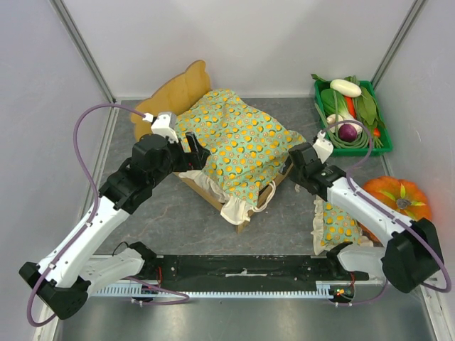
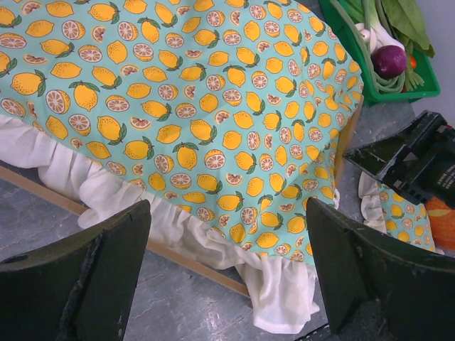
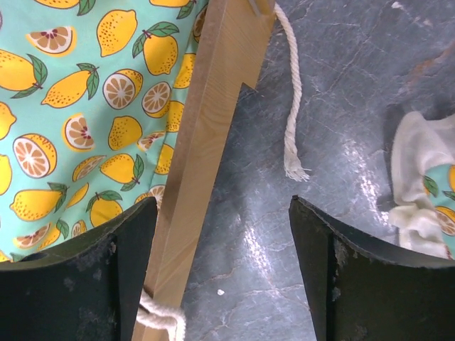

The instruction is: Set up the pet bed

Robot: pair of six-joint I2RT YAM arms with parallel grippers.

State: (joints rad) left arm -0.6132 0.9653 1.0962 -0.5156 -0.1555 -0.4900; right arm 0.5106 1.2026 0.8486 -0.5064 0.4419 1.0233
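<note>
The light-wood pet bed stands mid-table with its wavy headboard at the back left. A lemon-print blanket with a white ruffle is draped over it. My left gripper hovers open at the bed's left side. In the left wrist view the gripper frames the blanket's ruffled edge and the side rail, holding nothing. At the bed's right side my right gripper is open. Its wrist view shows it straddling a wooden rail that runs beside the left finger.
A small matching pillow lies on the table under the right arm. A white rope hangs from the bed rail. A green crate of vegetables sits at the back right, and an orange pumpkin is on the right.
</note>
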